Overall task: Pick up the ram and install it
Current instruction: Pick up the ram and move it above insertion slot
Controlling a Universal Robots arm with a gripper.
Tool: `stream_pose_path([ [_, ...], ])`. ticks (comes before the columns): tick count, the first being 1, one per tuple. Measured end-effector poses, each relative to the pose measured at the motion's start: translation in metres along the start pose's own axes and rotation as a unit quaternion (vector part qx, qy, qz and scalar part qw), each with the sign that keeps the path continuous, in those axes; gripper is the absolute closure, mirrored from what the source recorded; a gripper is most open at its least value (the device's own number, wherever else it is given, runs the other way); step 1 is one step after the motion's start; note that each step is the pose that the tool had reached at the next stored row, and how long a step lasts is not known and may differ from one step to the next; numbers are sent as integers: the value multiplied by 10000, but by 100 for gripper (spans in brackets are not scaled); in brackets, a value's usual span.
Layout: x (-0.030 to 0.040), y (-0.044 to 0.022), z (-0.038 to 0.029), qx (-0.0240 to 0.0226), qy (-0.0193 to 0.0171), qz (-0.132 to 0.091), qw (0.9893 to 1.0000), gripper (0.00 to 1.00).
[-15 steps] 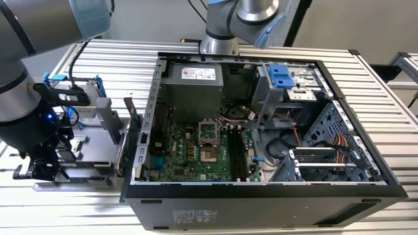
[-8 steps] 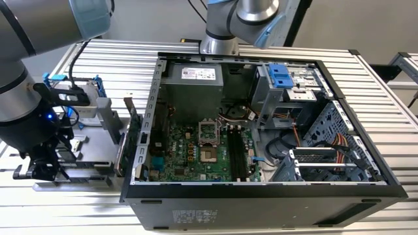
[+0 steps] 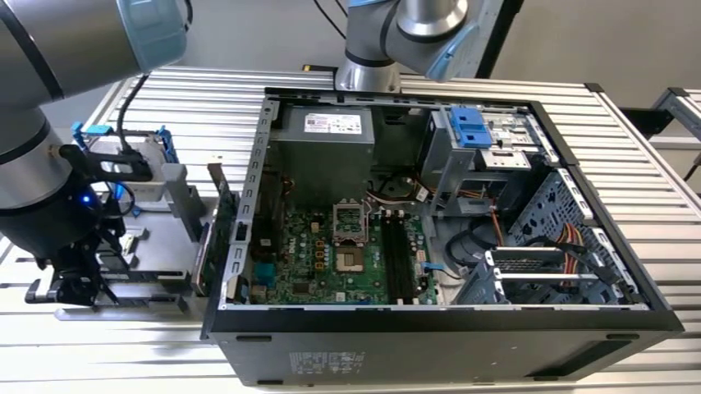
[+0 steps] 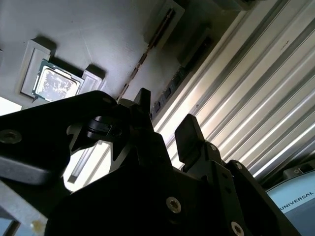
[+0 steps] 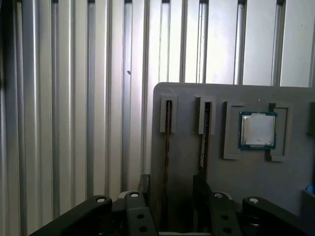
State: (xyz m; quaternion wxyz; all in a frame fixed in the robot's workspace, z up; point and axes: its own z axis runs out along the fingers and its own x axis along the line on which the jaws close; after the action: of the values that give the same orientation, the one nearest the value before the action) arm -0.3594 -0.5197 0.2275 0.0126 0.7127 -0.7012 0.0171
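Note:
In the first wrist view a grey holder tray [image 5: 187, 162] carries two thin boards standing on edge in narrow slots. The ram [image 5: 168, 129] is the one that runs down between my fingers; the other board [image 5: 206, 132] lines up with one finger. My gripper [image 5: 171, 189] is open, with a black finger on either side of the ram's slot and not touching it. In the second wrist view the ram's thin edge [image 4: 142, 59] runs towards the gap of the gripper [image 4: 165, 118]. In the exterior view the gripper [image 3: 71, 287] hangs low over the tray at the exterior view's left.
A processor chip [image 5: 257, 130] lies in a recess of the tray beside the slots. The open computer case [image 3: 438, 328] stands mid-table with its motherboard [image 3: 328, 254] exposed. A green card [image 3: 225, 217] stands between tray and case. The table is ribbed metal [image 5: 74, 98].

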Motion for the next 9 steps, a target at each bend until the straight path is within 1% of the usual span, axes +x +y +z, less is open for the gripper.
stream_pose_path([
  [9,-2,1,50,0,0,-1,10000,0],
])
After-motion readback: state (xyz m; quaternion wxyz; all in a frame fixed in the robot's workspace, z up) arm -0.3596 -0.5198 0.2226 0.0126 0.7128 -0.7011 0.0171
